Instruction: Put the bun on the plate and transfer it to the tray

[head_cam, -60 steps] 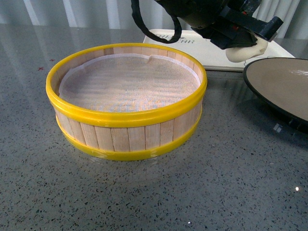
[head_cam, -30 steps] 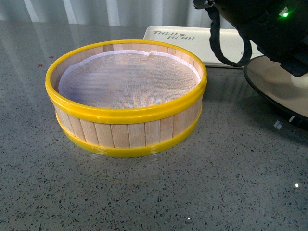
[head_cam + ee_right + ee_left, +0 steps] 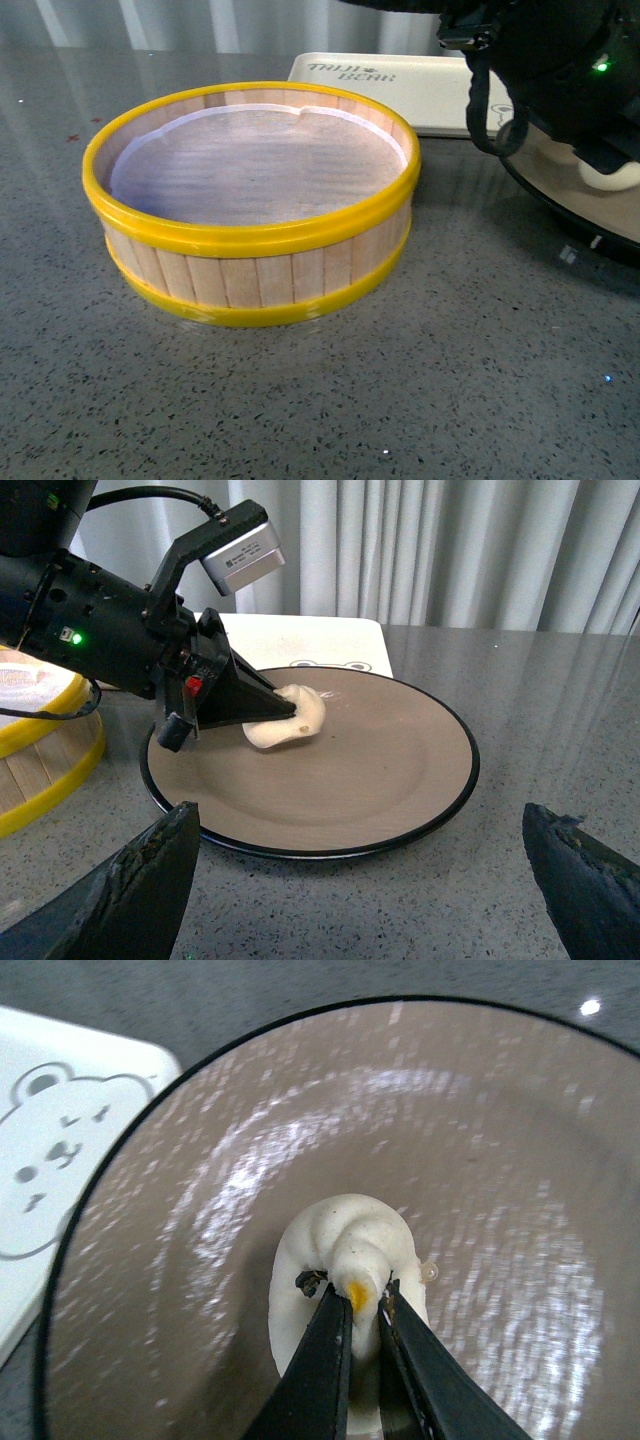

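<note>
- Saw a grey speckled table [image 3: 450, 400] filling the lower half of the front view.
- Found a yellow-rimmed wooden steamer basket [image 3: 250, 280] left of centre in that frame, lined with white cloth [image 3: 250, 165].
- Noted the plate [image 3: 380, 770] cut off by the right edge of the front view, flat on the table, near the basket.
- Spotted the tray [image 3: 420, 90] at upper centre, just behind the plate, lettering showing.
- Saw the left gripper [image 3: 366, 1300] clamped on the bun's pleated top, arm entering from the upper right.
- Saw the right gripper [image 3: 360, 820] spread wide, near the plate.
- Located the bun [image 3: 345, 1230] tilted over the plate's tan inside, at the right edge of the front view; could not tell whether touching.
</note>
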Controlling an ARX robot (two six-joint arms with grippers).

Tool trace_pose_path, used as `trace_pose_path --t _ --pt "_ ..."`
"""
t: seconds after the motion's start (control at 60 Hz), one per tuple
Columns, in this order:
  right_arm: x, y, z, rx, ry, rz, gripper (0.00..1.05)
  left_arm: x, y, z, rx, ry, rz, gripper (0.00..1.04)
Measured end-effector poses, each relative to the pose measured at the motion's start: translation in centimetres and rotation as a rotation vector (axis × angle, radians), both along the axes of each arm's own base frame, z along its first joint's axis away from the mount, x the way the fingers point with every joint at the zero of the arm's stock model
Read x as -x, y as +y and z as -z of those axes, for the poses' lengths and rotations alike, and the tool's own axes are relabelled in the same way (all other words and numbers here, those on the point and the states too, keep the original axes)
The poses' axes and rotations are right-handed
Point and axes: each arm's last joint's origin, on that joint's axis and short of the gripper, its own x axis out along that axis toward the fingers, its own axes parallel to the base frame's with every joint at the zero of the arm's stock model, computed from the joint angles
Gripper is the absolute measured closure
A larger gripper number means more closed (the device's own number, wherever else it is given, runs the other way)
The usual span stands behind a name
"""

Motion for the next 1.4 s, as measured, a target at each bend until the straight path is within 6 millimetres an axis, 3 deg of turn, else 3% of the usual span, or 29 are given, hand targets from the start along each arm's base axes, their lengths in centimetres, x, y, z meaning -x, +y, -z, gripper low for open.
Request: trace_pose_path --t 0.3,0.617,0.767,0.883,0.983,1.083,1.15,1.233,1.283,1.35,1.4 --pt "0.0 0.0 0.0 0.0 0.0 0.0 0.09 -0.2 0.2 0.0 0.043 0.073 -0.029 0.53" --pt "0.0 0.0 0.0 0.0 0.0 0.0 0.09 -0.4 1.5 -1.9 0.126 0.12 -0.071 0.06" --pt "0.0 0.0 0.0 0.0 0.0 0.0 0.09 -1.0 3.3 -3.2 0.172 0.101 -0.135 0.07" --pt "0.0 0.0 0.0 0.0 0.0 0.0 0.09 -2.7 6.7 -4.7 0.224 0.072 -0.296 0.07" --pt "0.0 0.0 0.0 0.0 0.0 0.0 0.09 -5.1 11.7 -6.1 0.285 0.058 -0.583 0.07" --pt "0.0 0.0 0.0 0.0 0.0 0.0 0.09 -7.3 20.3 -6.8 0.372 0.091 -1.001 0.07" --pt "0.0 0.0 0.0 0.0 0.0 0.0 0.09 -7.9 22.7 -6.8 0.402 0.101 -1.086 0.07" --pt "0.0 0.0 0.0 0.0 0.0 -0.004 0.09 -8.0 23.0 -6.5 0.417 0.117 -1.102 0.07" --pt "0.0 0.0 0.0 0.0 0.0 -0.003 0.09 -7.4 22.6 -6.3 0.432 -0.017 -1.135 0.14" --pt "0.0 0.0 0.0 0.0 0.0 0.0 0.09 -5.8 22.8 -5.7 0.467 -0.175 -1.148 0.25" --pt "0.0 0.0 0.0 0.0 0.0 0.002 0.09 -3.5 23.4 -5.1 0.507 -0.256 -1.112 0.36"
